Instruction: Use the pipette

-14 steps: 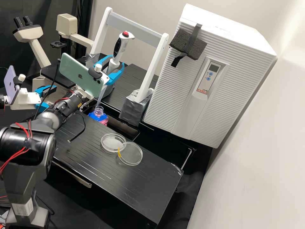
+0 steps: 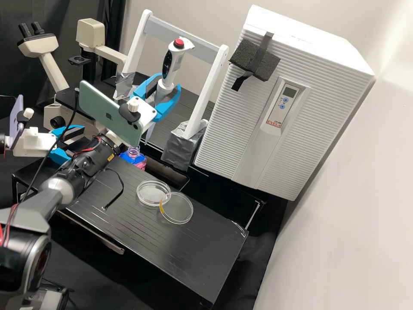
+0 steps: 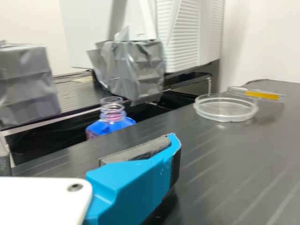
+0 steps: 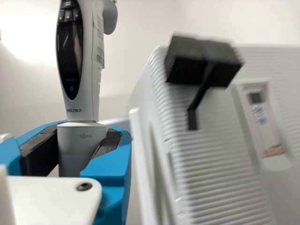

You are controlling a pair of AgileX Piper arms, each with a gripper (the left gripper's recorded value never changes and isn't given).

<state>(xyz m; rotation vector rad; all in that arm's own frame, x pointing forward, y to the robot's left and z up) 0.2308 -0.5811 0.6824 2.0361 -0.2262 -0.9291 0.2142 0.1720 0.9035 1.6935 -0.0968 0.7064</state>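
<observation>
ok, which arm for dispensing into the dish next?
Likely right. Its gripper clamps the pipette upright, with the tip hanging near the pink bottle, close to the dish. The left gripper sits low at the bench edge, away from the pipette.

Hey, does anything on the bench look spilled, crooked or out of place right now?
No spill or damage shows. One oddity: on the black bench, the clear round dish with a yellow strip overlaps the plain clear round dish at the edge, seemingly leaning on its rim.
</observation>
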